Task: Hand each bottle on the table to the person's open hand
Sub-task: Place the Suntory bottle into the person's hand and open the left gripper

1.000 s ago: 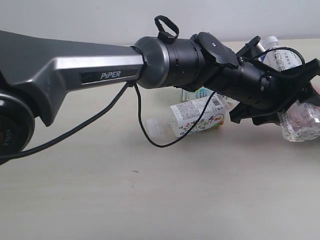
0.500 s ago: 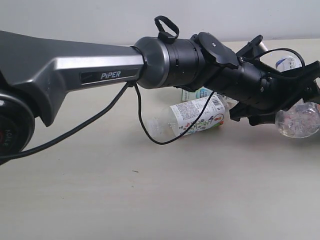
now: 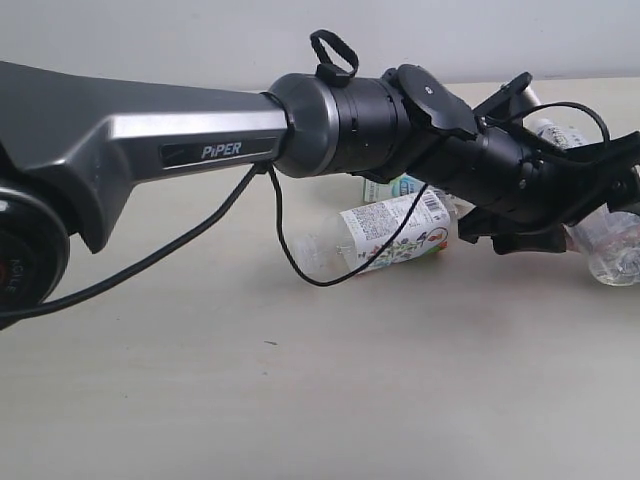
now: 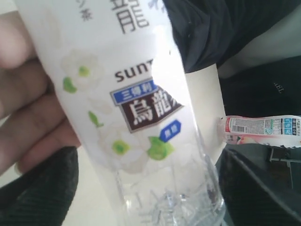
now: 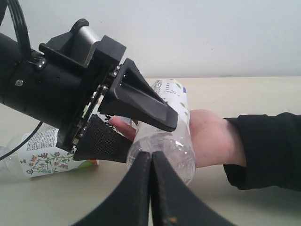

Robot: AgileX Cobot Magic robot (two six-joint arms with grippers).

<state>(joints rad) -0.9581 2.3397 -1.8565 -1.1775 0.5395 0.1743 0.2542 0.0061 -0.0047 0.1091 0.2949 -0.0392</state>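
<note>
Exterior view, reach: the left arm stretches from the left edge across to the right, above the table.
Exterior view, jaws: the left gripper stands spread wide around the handed bottle, whose clear base shows at the right edge.
Exterior view, others: the lying bottle rests on its side on the table; just behind it a teal-label bottle is mostly hidden by the arm.
Left wrist view, bottle: the handed bottle fills the middle (white label, green-and-white flowers) and rests against the fingers of the person's hand.
Left wrist view, grip: released; a pale gap shows between the bottle and one dark pad.
Left wrist view, beyond: a pink-label bottle shows near the black sleeve.
Right wrist view, hand-over: the handed bottle lies along the open palm of the person's hand, with the left gripper holding one finger on each side of it.
Right wrist view, own jaws: the right gripper is clenched, fingers pressed together on nothing, above the table.
Right wrist view, waiting: the lying bottle is on the table, well apart from the hand.
</note>
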